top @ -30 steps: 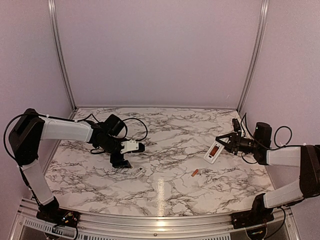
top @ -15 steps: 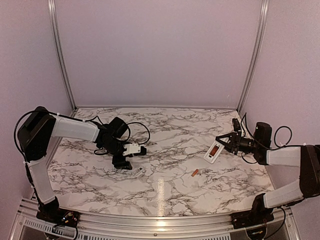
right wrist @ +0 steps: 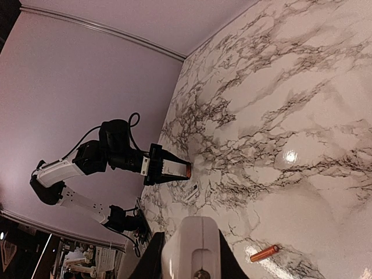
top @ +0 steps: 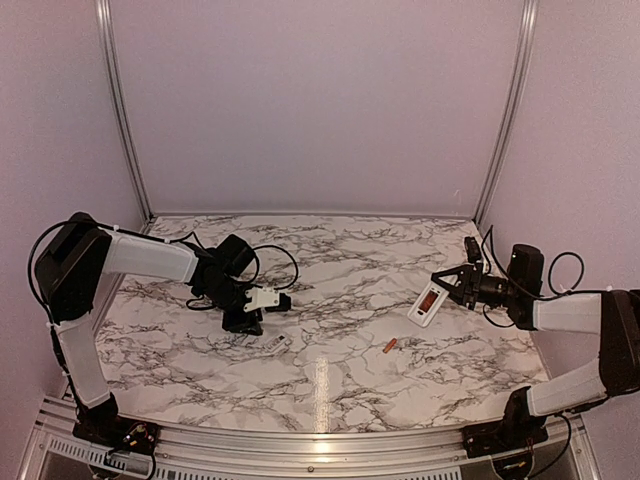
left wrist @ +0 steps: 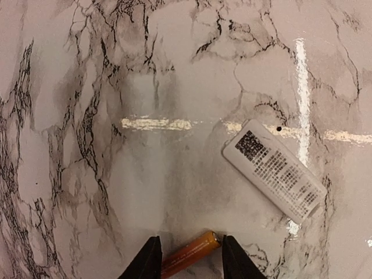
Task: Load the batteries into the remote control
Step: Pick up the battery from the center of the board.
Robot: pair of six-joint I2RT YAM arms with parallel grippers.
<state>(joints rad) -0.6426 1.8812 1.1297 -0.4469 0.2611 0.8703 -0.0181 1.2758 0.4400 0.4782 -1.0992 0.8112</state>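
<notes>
Swinging its elbow inward since a second ago, the left arm point(top: 130, 258) now reaches lower over the marble table point(top: 340, 250). The right arm point(top: 570, 312) and what it holds have not shifted.

We see the table filling the floor of a pale, walled enclosure.

The left gripper point(top: 243, 324) points down, low over the table left of centre. In the wrist view its two dark fingertips point(left wrist: 150, 258) stand close on either side of an orange cell, a battery point(left wrist: 192, 253). It lies slantwise between them, and they are closing on it.

The right gripper point(top: 448, 287) hovers above the right side of the table. Its fingers are pressed onto one end of the remote control point(top: 427, 305). The white remote hangs tilted off the surface, its back facing the overhead camera, with an orange patch showing in the recess there.

A small white cover piece point(left wrist: 273, 171) lies flat on the marble just beside the left gripper, with a printed label on its upper face.

Another battery point(top: 390, 346) lies on the table near the remote and below it, well apart from the left gripper.
</notes>
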